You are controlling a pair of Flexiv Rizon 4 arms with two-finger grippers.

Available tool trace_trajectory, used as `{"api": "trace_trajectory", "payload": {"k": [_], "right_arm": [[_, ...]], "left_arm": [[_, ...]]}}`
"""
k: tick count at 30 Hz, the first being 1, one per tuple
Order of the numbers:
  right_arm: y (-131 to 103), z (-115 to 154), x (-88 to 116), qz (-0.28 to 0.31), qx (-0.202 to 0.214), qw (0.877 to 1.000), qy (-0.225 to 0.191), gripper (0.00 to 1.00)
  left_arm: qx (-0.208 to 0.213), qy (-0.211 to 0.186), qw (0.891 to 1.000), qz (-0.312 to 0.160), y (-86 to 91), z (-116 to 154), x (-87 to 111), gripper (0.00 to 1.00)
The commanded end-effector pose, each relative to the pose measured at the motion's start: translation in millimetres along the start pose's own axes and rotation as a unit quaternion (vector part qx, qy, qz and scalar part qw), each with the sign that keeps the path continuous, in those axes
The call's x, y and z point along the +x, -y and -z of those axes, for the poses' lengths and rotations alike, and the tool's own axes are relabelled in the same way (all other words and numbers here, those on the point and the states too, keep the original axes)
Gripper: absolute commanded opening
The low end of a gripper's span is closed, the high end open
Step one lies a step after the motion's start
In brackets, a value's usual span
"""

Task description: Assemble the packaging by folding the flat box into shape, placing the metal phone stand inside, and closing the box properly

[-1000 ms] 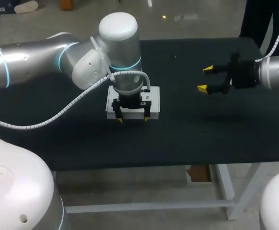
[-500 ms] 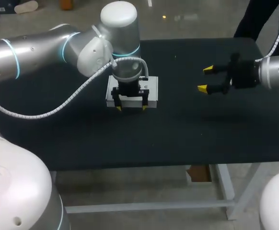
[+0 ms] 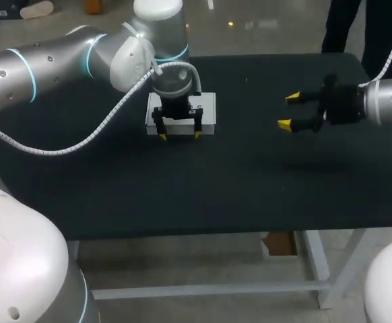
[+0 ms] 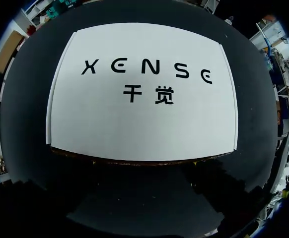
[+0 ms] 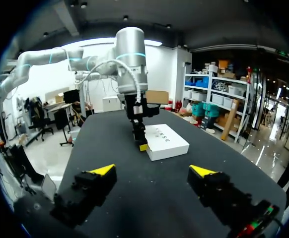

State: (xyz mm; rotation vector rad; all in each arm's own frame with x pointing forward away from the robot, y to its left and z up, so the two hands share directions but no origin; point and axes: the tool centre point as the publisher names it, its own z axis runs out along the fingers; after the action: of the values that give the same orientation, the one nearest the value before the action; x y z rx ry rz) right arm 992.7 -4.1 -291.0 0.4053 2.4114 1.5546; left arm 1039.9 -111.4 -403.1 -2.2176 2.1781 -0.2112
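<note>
My desk (image 3: 182, 195) has a plain black top. The white box (image 3: 207, 111) lies flat, printed face up, near the far edge and left of the middle. My left gripper (image 3: 180, 136) stands over the box's near side with its fingers apart; I cannot tell if they touch it. My right gripper (image 3: 289, 112) hovers toward the right edge, fingers wide apart and empty.

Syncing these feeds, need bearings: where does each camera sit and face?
Head view: above and behind, looking down on the table; left arm, right arm, left tool, right tool show.
Left wrist view: left wrist, facing down onto the white box; the left tool shows.
Right wrist view: right wrist, looking across the table; the open right tool shows.
Shared: all see the white box.
</note>
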Motion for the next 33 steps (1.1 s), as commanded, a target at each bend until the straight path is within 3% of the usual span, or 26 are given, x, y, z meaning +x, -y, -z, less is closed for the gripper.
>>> {"api": "trace_trajectory", "payload": {"k": [1,20,33], "right_arm": [[1,1,-1,0.001,-0.003,1.000,-0.002,1.00],[1,1,-1,0.001,-0.003,1.000,-0.002,1.00],[1,1,-1,0.001,-0.003,1.000,-0.002,1.00]], "left_arm": [[-0.025,0.001,1.000,0.000,21.5,-4,1.0,1.00],[-0.034,0.004,0.999,0.010,100.4,-8,-13.5,1.00],[-0.022,-0.005,1.000,0.016,121.3,-2,-18.5,1.00]]}}
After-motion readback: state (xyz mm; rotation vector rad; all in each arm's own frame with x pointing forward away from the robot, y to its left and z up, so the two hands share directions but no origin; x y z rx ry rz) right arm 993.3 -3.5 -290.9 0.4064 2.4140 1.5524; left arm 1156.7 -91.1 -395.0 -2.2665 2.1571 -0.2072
